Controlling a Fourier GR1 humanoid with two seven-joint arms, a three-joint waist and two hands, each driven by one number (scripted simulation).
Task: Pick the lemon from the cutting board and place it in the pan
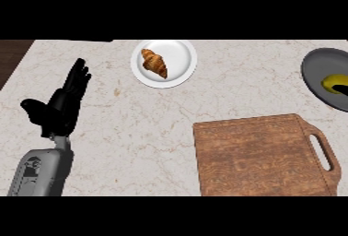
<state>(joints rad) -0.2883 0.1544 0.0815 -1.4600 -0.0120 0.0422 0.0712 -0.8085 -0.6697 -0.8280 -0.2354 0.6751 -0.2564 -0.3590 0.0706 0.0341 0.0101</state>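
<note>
Head view
Left hand (62, 99): open, fingers straight and pointing up and away, thumb out to the left, holding nothing, resting over the counter at the left side.
Left forearm (39, 171): grey, coming in from the bottom left.
Right hand: cannot tell, just a dark bit at the right edge by the lemon, maybe a finger.
Lemon (332, 83): yellow, lying inside the pan, partly hidden by a dark shape.
Pan (319, 69): grey and round, far right, only partly showing.
Cutting board (262, 156): brown wood, bare on top, handle hole on its right side, near the bottom right, below the pan.
Plate (178, 55): white, round, at the top middle, well apart from the board.
Croissant (154, 63): 1 brown croissant lying on the plate.
Counter (136, 129): pale marble under all of it.
</note>
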